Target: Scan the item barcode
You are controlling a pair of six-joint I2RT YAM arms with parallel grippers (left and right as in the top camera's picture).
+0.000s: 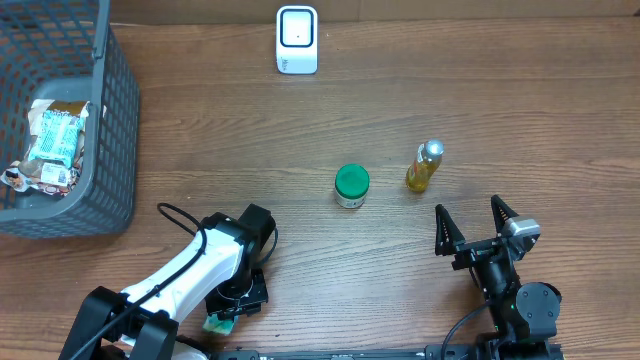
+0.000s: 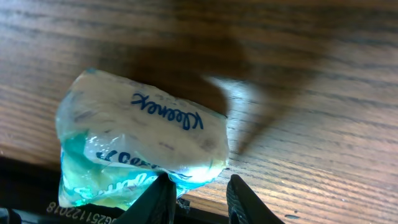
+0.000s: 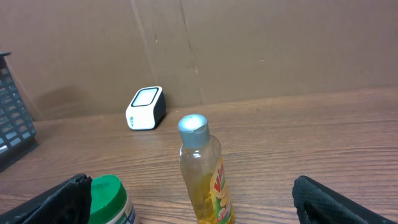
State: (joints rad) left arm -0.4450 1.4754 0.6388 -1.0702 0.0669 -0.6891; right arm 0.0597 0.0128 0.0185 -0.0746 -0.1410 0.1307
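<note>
A Kleenex tissue pack in clear and teal wrap lies at the table's front edge; only a teal corner of it shows from overhead. My left gripper points down over its corner. The fingers stand a narrow gap apart, one against the pack, the other over bare wood. Whether they pinch the wrap I cannot tell. The white barcode scanner stands at the far middle of the table. My right gripper rests wide open and holds nothing.
A green-lidded jar and a small yellow bottle stand mid-table, just ahead of the right gripper. A dark mesh basket at the far left holds a snack packet. A cardboard wall runs behind the scanner.
</note>
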